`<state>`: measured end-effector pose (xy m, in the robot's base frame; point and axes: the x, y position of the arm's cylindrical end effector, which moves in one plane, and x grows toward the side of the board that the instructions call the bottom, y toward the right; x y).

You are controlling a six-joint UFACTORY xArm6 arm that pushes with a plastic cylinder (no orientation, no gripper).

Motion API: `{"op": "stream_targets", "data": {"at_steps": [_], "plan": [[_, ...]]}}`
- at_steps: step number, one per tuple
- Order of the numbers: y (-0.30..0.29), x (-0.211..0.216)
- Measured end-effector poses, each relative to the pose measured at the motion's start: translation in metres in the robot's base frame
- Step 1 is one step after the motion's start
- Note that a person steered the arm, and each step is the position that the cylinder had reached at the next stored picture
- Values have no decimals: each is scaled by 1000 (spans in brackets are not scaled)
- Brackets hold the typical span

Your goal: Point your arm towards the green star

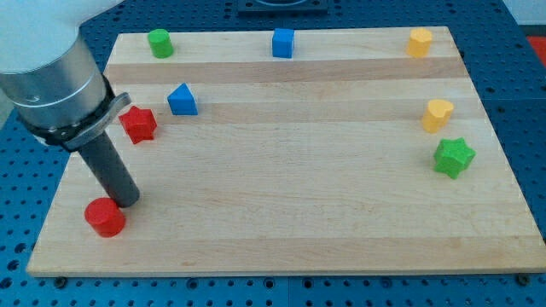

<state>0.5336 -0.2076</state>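
The green star [454, 157] lies near the view's right edge of the wooden board, a little below a yellow heart-shaped block [438, 114]. My tip [126, 202] rests on the board at the view's lower left, far from the star, just up and right of a red cylinder [105, 217]. A red star [137, 124] lies above the tip, next to the rod's upper part.
A blue triangular block [182, 100] lies right of the red star. Along the view's top edge stand a green cylinder [159, 43], a blue cube [283, 43] and a yellow hexagonal block [419, 42]. The board [290, 188] sits on a blue perforated table.
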Motion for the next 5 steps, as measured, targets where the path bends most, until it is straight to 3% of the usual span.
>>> {"op": "stream_targets", "data": {"at_steps": [3, 5], "plan": [[7, -11], [65, -46]]}}
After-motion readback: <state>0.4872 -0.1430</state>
